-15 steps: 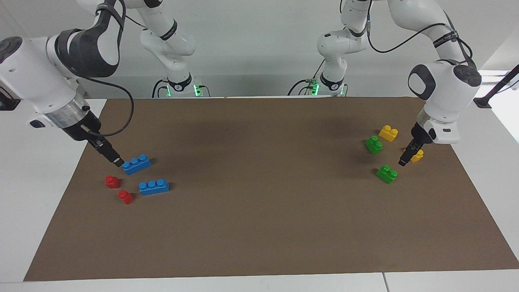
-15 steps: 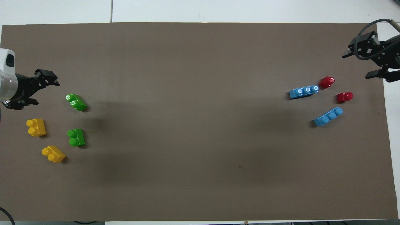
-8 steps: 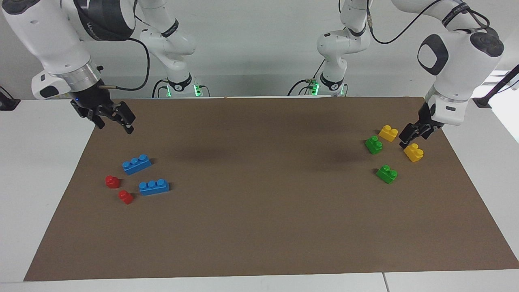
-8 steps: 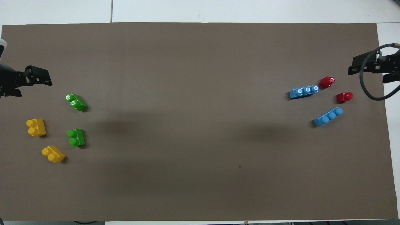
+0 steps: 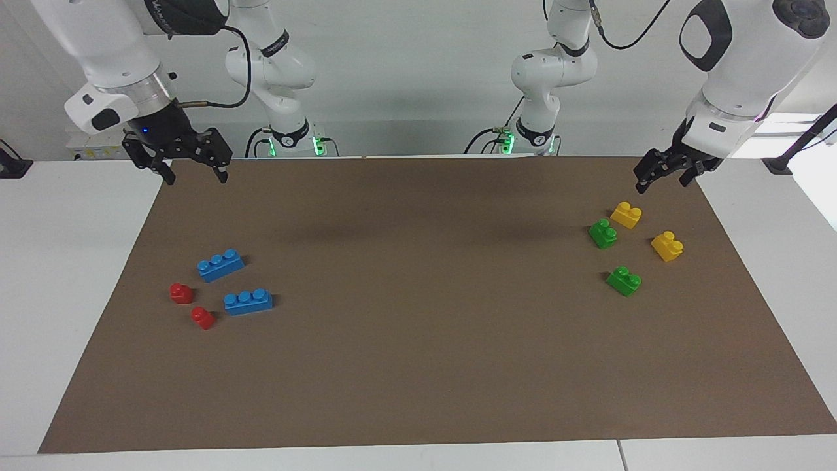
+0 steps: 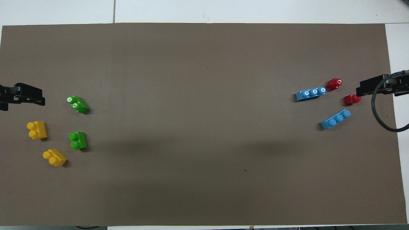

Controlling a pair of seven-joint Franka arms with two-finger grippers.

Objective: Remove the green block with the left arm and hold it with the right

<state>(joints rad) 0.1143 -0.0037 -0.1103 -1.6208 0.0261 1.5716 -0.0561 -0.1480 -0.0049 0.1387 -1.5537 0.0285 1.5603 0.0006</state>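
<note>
Both grippers hang open and empty over the mat's (image 5: 418,392) left and right sides, left gripper (image 5: 667,173) poised above the loose green blocks (image 5: 603,233), right gripper (image 5: 191,160) waiting.

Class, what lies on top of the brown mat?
On the brown mat: two green blocks, two yellow blocks, two blue blocks, two red blocks. None is covered.

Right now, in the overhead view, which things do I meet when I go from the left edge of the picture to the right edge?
left gripper → yellow bricks → green blocks → blue brick → blue brick → red brick → red brick → right gripper
</note>
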